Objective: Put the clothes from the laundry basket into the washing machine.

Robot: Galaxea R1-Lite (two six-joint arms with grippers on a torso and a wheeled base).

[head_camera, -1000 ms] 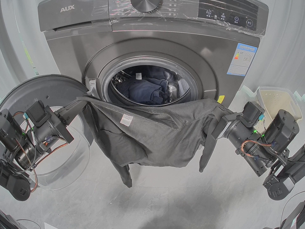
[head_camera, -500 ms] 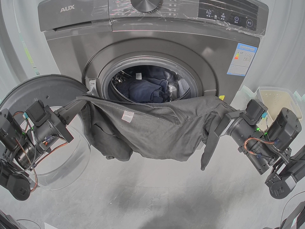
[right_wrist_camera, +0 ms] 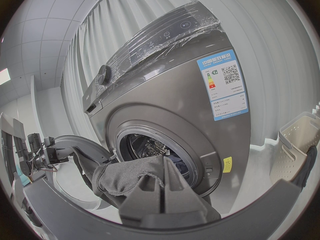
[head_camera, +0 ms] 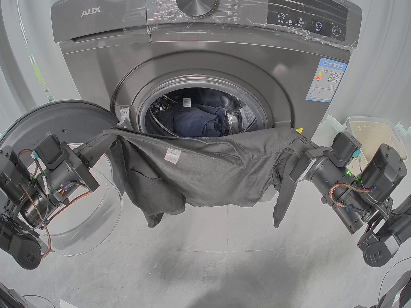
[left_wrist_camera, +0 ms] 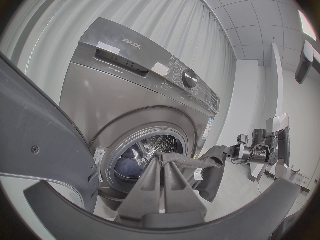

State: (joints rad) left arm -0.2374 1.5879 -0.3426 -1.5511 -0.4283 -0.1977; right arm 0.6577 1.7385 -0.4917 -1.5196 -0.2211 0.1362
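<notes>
My left pincer (head_camera: 107, 138) is clamped on one end of the dark grey garment (head_camera: 214, 172), its fingers (left_wrist_camera: 151, 177) pressed together over a bunched fold of cloth. The open door (head_camera: 55, 120) of the washing machine (head_camera: 128, 65) stands just behind and outside it. From this pincer the garment stretches across to my right pincer (head_camera: 305, 149), hanging between the two like a hammock clear of the floor (head_camera: 214, 262). A white tag (head_camera: 172, 155) shows nearer the left pincer, a loose fold droops below that, and a sleeve (head_camera: 280, 202) dangles just inside the right pincer. The garment's top edge lies level with the lower lip of the drum opening (head_camera: 201, 86), directly ahead of both pincers; I cannot tell whether it touches the lip. Navy clothes (head_camera: 195, 122) are already piled inside the drum. The right pincer is closed tight on the other end of the garment, cloth gathered over its tips. Outside and beyond it sits the cream laundry basket (head_camera: 376, 129), with something dark (right_wrist_camera: 308, 165) draped over its rim
</notes>
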